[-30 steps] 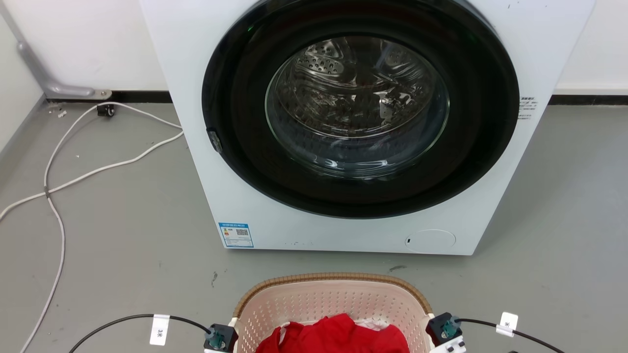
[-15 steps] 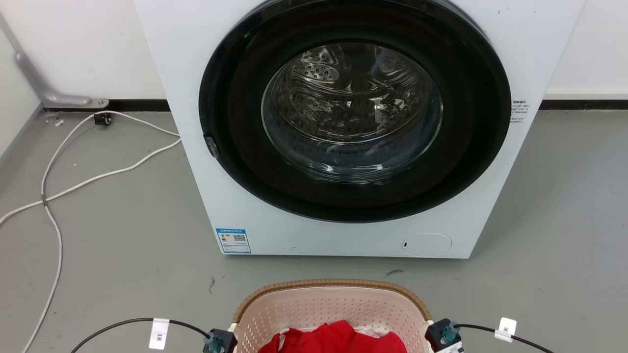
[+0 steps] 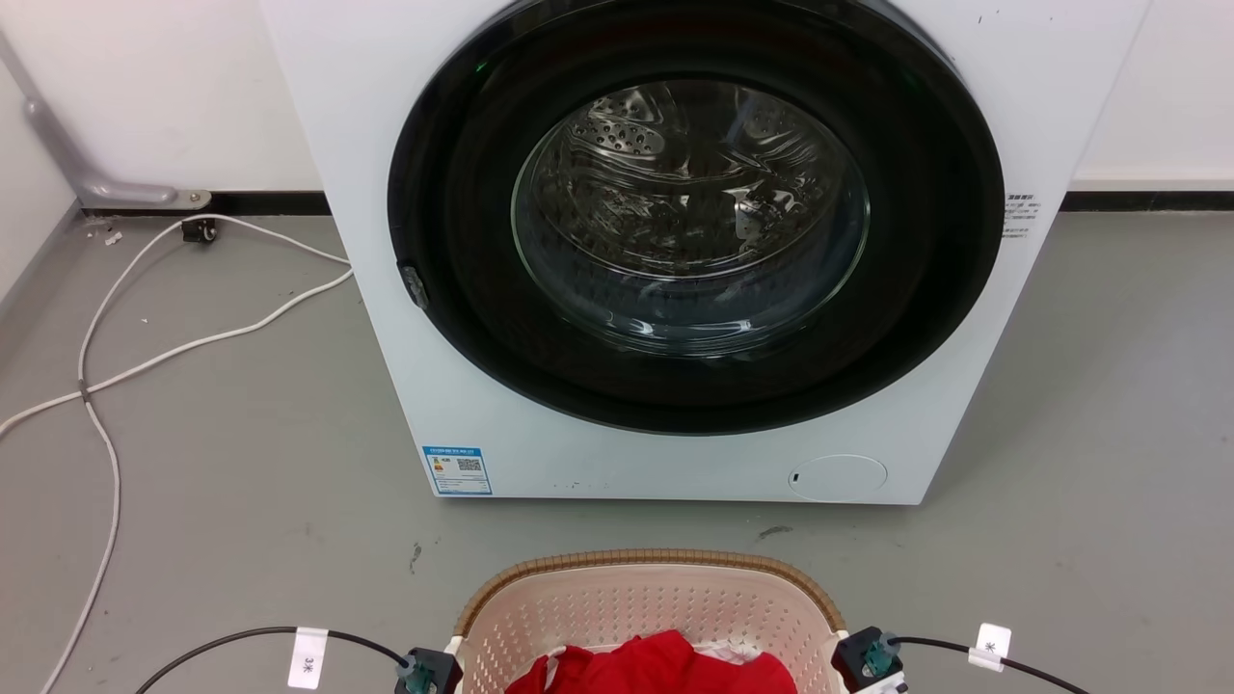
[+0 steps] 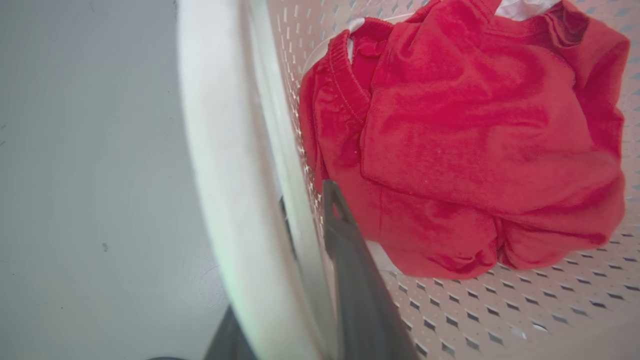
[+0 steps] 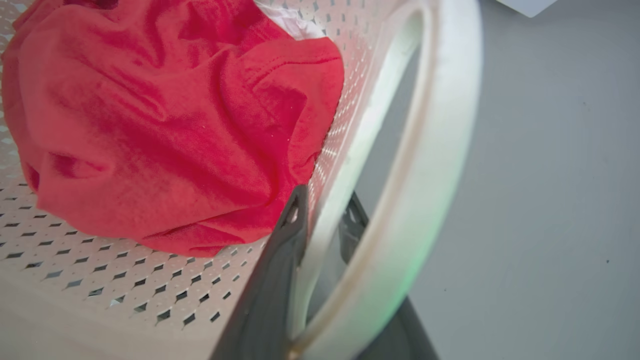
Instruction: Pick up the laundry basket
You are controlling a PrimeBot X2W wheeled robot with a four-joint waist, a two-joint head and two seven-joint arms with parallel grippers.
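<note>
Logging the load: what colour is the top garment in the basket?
Red; the garment in the laundry basket shows best in the left wrist view.

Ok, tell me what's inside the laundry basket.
A crumpled red garment fills the cream perforated plastic basket, white fabric peeking out behind it; whatever lies underneath is covered.

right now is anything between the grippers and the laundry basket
Nothing visible. The left gripper and right gripper each already clamp a side wall of the laundry basket, one finger inside, one outside.

basket (image 3: 617,602) front of washer (image 3: 694,467) | garment (image 3: 656,667) in basket | cables (image 3: 224,335) L of washer
</note>
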